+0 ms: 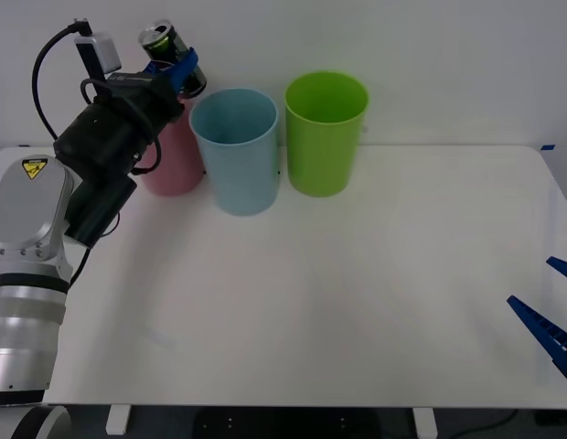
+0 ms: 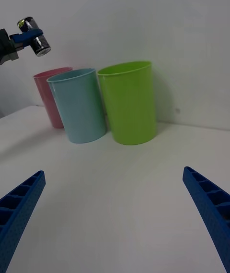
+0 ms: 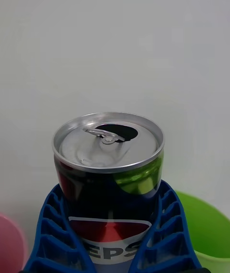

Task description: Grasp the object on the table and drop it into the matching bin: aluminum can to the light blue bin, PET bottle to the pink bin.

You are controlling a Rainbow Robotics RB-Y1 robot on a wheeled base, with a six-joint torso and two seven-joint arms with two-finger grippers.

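Observation:
My left gripper (image 1: pixel 181 71) is shut on the aluminum can (image 1: pixel 169 53), a dark can with a silver top, and holds it tilted high at the back left. The can hangs above the pink bin (image 1: pixel 174 160), near the rim of the light blue bin (image 1: pixel 236 151) beside it. The left wrist view shows the can (image 3: pixel 108 172) upright between the blue fingers (image 3: pixel 52 239), its tab opened. From the right wrist view, the can (image 2: pixel 33 37) is in the air over the pink bin's left edge, up and left of the light blue bin (image 2: pixel 79 105). My right gripper (image 1: pixel 553 311) rests open at the table's front right.
A lime green bin (image 1: pixel 326 133) stands to the right of the light blue one, all three in a row at the back of the white table (image 1: pixel 357 293). A white wall rises behind them. The left arm's black wrist and cables sit over the pink bin's left side.

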